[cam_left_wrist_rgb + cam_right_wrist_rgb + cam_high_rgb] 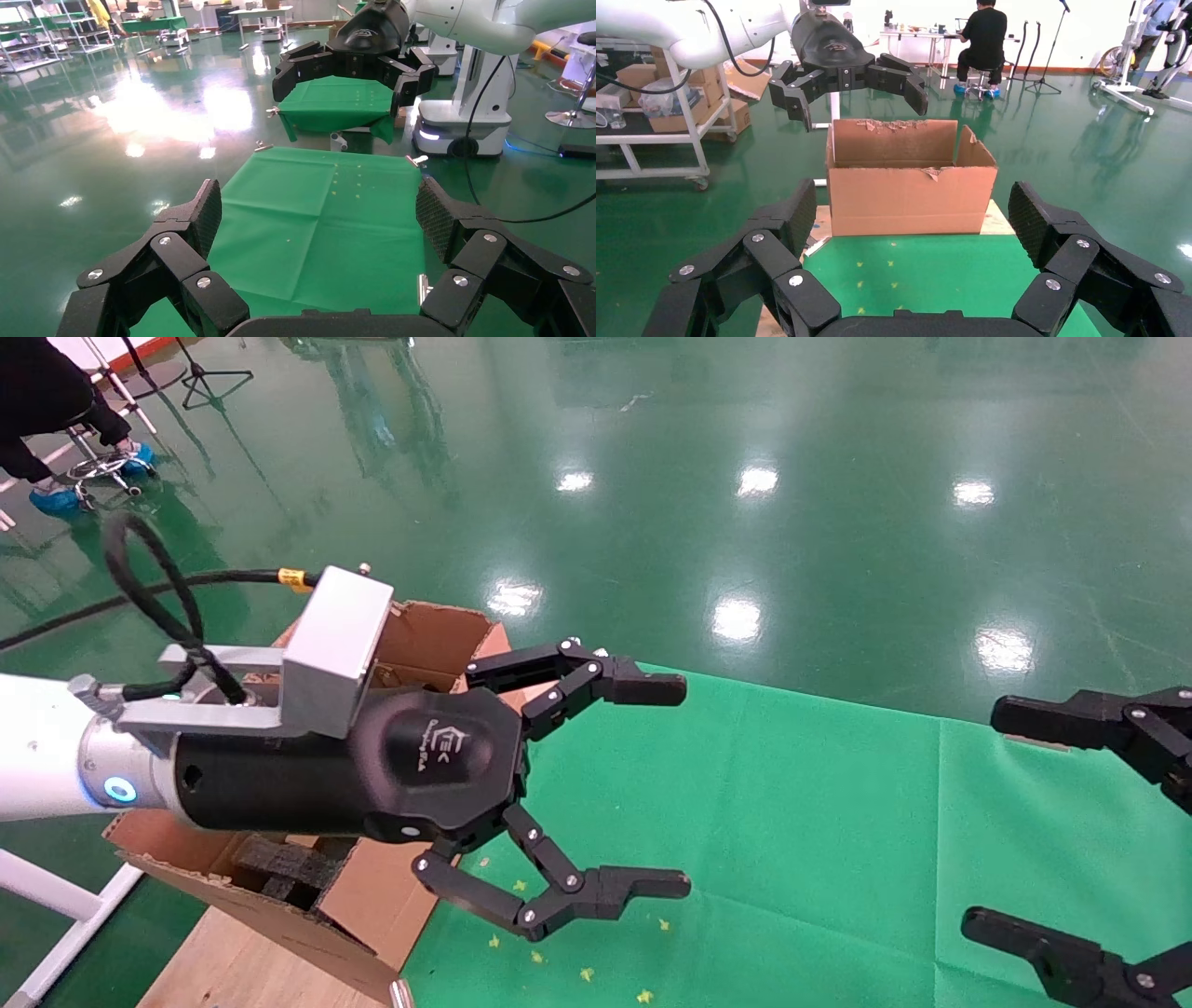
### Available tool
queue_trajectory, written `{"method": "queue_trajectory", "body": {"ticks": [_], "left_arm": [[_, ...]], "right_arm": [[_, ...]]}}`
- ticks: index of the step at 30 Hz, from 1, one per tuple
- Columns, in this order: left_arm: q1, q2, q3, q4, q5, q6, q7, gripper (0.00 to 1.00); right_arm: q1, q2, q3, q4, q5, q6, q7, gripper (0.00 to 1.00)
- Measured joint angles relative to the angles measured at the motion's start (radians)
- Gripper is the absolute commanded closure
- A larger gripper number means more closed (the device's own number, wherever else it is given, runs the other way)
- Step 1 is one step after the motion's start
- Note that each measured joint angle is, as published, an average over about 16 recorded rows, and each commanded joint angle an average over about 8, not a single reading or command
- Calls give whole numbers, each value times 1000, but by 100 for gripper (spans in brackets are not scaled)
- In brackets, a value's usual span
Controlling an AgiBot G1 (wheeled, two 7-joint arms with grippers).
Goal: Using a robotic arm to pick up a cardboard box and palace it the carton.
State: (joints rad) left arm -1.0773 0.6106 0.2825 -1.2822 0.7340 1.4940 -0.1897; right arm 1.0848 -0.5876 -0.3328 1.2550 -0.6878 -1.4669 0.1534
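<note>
Two end effectors show in the head view, and neither holds anything. The left end effector (684, 786), on the robotic arm (42, 747), hangs over the near-left edge of the green-covered counter (819, 822) with its fingers spread wide. Its black body and silver block hide most of the carton (438, 635), which sits at the counter's left end on a wooden board (242, 961); only a back flap, a lower corner and some dark foam pieces (279, 873) inside are visible. In the right wrist view the carton (912, 186) stands upright with its torn flaps raised, and its inside is partly in sight. The right end effector (978, 812) is cut off by the frame's right edge, its fingers also spread wide. The cardboard box can be found in the head and right wrist views. The green cloth between the two end effectors lies bare except for small yellow specks (582, 971) near the front edge.
</note>
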Motion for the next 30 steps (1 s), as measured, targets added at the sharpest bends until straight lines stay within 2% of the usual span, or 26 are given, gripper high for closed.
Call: {"method": "queue_trajectory", "body": {"ticks": [30], "left_arm": [[-1,0,1,0,1,0,0,0]], "right_arm": [[0,0,0,0,0,0,0,0]]}}
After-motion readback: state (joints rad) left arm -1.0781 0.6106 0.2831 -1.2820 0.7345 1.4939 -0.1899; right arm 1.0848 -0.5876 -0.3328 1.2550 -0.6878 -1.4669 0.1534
